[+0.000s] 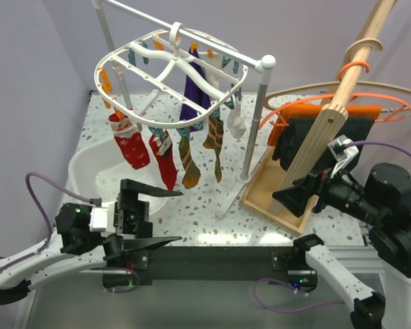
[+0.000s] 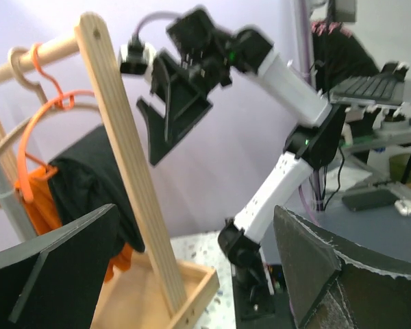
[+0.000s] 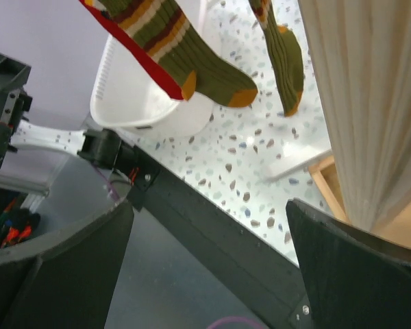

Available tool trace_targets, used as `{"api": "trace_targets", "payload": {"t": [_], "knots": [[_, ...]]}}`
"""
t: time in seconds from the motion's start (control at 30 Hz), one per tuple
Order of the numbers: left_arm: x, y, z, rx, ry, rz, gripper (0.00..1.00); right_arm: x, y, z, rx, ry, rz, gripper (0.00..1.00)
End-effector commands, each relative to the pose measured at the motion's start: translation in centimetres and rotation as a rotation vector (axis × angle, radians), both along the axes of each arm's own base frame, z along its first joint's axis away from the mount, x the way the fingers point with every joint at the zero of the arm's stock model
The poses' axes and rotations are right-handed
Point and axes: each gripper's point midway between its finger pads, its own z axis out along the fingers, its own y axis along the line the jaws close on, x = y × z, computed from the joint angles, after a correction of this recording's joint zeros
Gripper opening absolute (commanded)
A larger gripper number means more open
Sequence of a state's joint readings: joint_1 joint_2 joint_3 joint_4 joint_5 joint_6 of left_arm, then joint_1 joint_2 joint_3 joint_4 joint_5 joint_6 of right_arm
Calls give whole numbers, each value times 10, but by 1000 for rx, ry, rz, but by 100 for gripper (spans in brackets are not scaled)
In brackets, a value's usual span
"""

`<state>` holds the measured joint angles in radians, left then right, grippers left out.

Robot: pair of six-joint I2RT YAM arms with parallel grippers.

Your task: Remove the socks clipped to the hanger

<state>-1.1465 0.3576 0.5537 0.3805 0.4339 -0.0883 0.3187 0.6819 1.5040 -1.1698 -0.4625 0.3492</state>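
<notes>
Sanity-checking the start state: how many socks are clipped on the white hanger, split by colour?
Red Christmas socks: 2
Olive striped socks: 2
Dark purple sock: 1
White socks: 2
Total: 7, all hanging from the hanger, as far as the top view shows.

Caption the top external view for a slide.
Socks hang clipped to the white hanger; left gripper and right gripper sit open, clear of them.
</notes>
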Motion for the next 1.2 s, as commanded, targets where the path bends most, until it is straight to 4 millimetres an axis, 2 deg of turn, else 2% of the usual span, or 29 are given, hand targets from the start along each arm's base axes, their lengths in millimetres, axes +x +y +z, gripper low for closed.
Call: {"api": "trace_targets", "payload": {"t": [0.0, 0.13, 0.2, 0.23, 0.27, 0.3, 0.33, 0.37, 0.4, 0.47, 0.5, 0.53, 0.57, 0.63, 0.73, 0.77, 0.87, 0.93, 1.0, 1.07, 1.13, 1.17], "knots": [[23, -26, -38, 222, 62, 74, 100, -5, -5, 12, -21, 23, -18, 99], [33, -30, -33, 220, 95, 111, 100, -20, -10, 54, 92, -124, -56, 99], [43, -27, -27, 189, 182, 152, 100, -19, -12, 54, 125, -122, -89, 99], [60, -22, -23, 162, 253, 238, 100, -18, -11, 55, 134, -117, -85, 99], [70, -20, -26, 166, 310, 285, 100, -21, -7, 55, 131, -114, -55, 99], [85, -11, -20, 129, 402, 364, 100, -31, 3, 57, 145, -107, 38, 99], [94, -8, -22, 127, 452, 407, 100, -30, 7, 58, 138, -100, 65, 99], [101, -5, -32, 156, 507, 452, 100, -31, 7, 59, 125, -121, 80, 98], [106, 0, -21, 128, 543, 482, 100, -35, 7, 64, 113, -153, 98, 99], [109, -1, -34, 208, 549, 513, 100, -34, 4, 61, 53, -174, 116, 99], [108, -1, -30, 210, 547, 509, 100, -39, 2, 69, 38, -206, 124, 99], [106, -2, -30, 221, 539, 500, 100, -42, 2, 62, 11, -170, 145, 99], [103, -3, -32, 241, 519, 486, 100, -35, 4, 61, -22, -158, 166, 99], [93, -7, -35, 264, 473, 433, 100, -38, 5, 75, -10, -191, 183, 99], [85, -7, -35, 273, 443, 398, 100, -34, 16, 88, 29, -187, 236, 99], [85, -6, -36, 270, 440, 395, 100, -24, 22, 91, 34, -160, 243, 99], [81, -2, -34, 237, 423, 384, 100, -27, 38, 116, 124, -151, 335, 99], [83, 3, -32, 219, 425, 402, 100, -17, 49, 130, 169, -125, 367, 99], [86, 5, -34, 212, 430, 417, 100, -4, 58, 135, 179, -94, 384, 99], [88, 4, -39, 220, 435, 426, 100, -6, 63, 143, 186, -88, 416, 98], [89, 3, -43, 230, 438, 433, 100, 8, 74, 138, 171, -31, 425, 98], [90, 3, -44, 233, 435, 438, 100, -3, 78, 144, 167, -47, 474, 98]]}}
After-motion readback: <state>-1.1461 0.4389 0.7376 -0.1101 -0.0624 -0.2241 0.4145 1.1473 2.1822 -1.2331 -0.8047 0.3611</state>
